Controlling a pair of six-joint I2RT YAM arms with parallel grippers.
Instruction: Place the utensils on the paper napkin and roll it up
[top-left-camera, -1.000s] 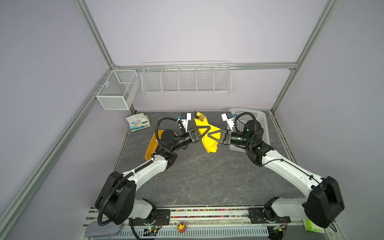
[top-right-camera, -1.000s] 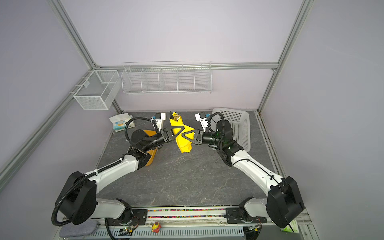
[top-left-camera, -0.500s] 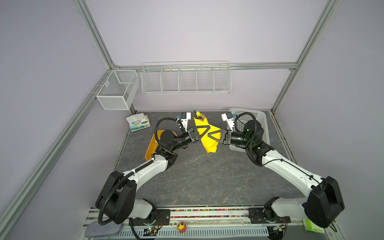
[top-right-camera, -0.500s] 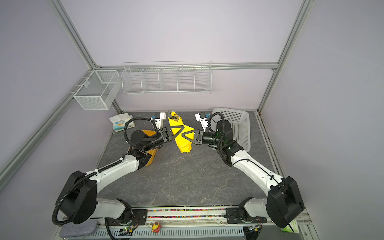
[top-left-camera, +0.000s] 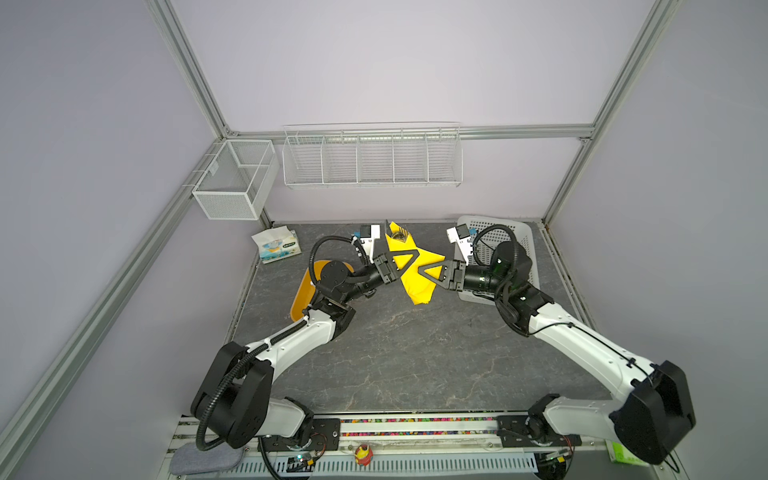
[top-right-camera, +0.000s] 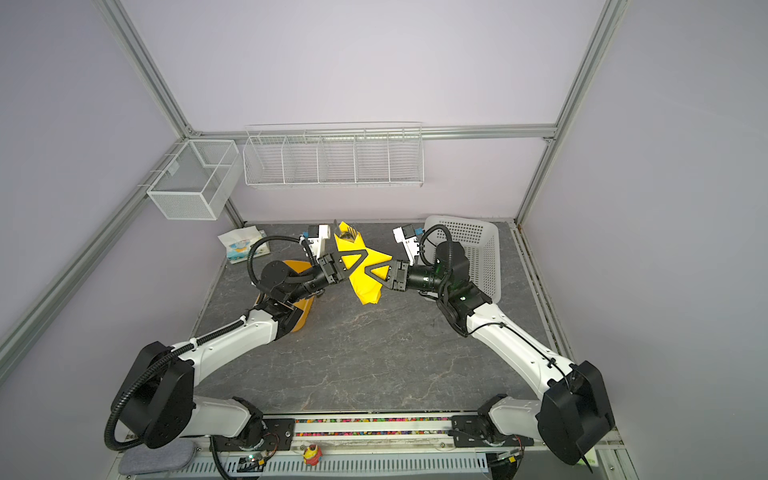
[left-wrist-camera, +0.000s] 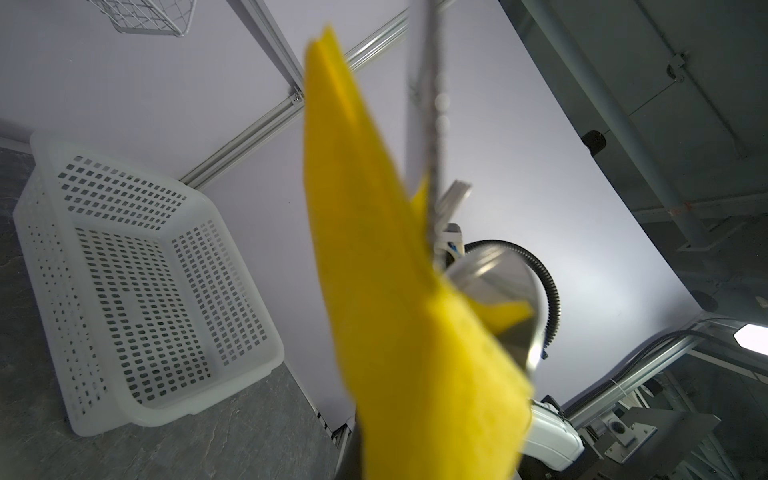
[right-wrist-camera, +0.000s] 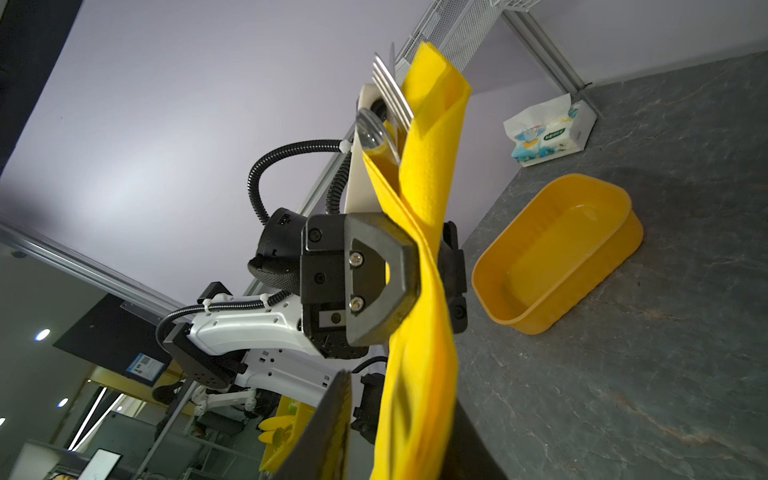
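Left hand (right-wrist-camera: 417, 274) clamped on paper napkin (top-left-camera: 415, 286) mid-roll, held roughly upright above bench (top-left-camera: 395, 353) toward 12 o'clock, utensils (right-wrist-camera: 390, 95) poking out top. Right hand (top-left-camera: 420, 272) straddles it lower; I cannot tell its grip. I'd tighten slowly, keeping roll vertical.

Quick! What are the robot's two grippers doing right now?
Left gripper: closed, holding the paper napkin.
Right gripper: open, jaws apart on either side of the paper napkin.
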